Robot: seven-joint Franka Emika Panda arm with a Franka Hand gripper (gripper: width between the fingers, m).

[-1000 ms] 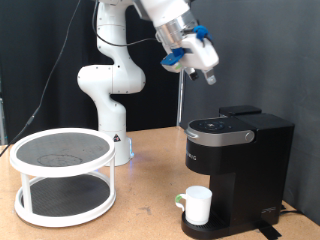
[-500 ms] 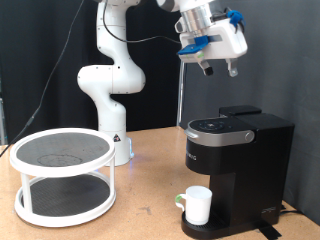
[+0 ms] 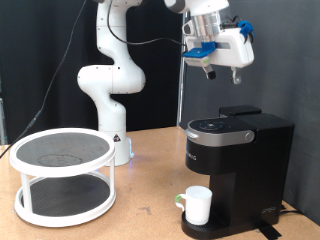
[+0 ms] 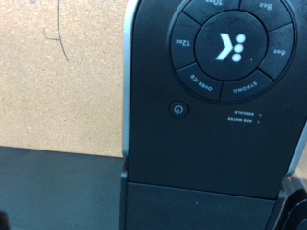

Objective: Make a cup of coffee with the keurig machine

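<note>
Plain white cylindrical cup with a side handle, standing on the round drip base of the black boxy keurig machine, directly under its brew head, at the exterior view's lower right. Machine lid closed; silver-rimmed top panel with a ring of buttons and a small power button filling the wrist view from above. White and blue two-finger gripper high above the machine, well apart from it, pointing down, holding nothing; fingers apart, fully open. Wooden table beneath everything. White two-tier round rack with dark mesh shelves at the exterior view's left. White robot arm base behind the rack.
</note>
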